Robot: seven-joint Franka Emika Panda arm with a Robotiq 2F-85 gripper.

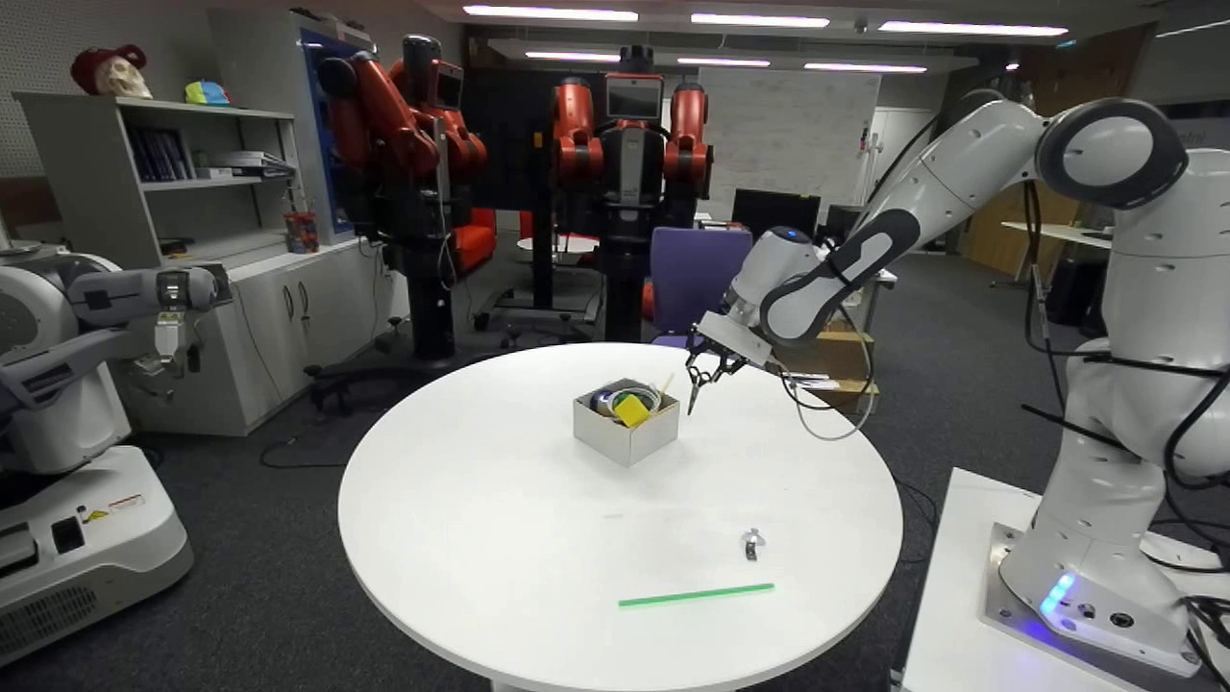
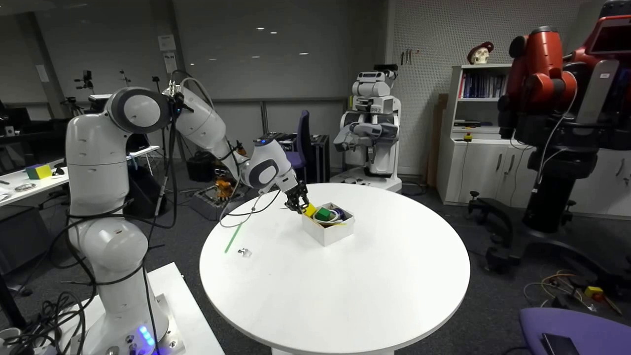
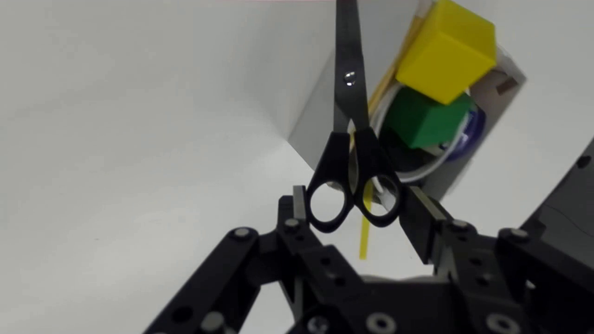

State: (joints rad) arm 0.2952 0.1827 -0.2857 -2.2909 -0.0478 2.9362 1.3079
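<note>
Scissors [image 3: 350, 102], black-handled with dark metal blades, are clamped by the finger loops between the jaws, hanging tips down right beside an open-topped white square box [image 1: 627, 440] on the round white bench [image 1: 500, 538]. Bright yellow cube [image 3: 445, 53] and a green block [image 3: 422, 118] piled inside, fwiw.

In an exterior view, a white arm [image 2: 202, 123] reaches over a round white table [image 2: 345, 296], its gripper [image 2: 299, 203] tilted down at the rim of an open box [image 2: 329, 236] standing between the surface's middle and its far edge. Inside sit a green block [image 2: 323, 214], a purplish item [image 2: 340, 214] and, just beside the gripper (contact unclear), a yellow cube [image 2: 309, 210]. Near the surface's edge on the arm's side lie a green strip [image 2: 233, 238] and a small shiny piece [image 2: 245, 252]. A pale robot [image 2: 372, 104] stands beyond the far edge.
</note>
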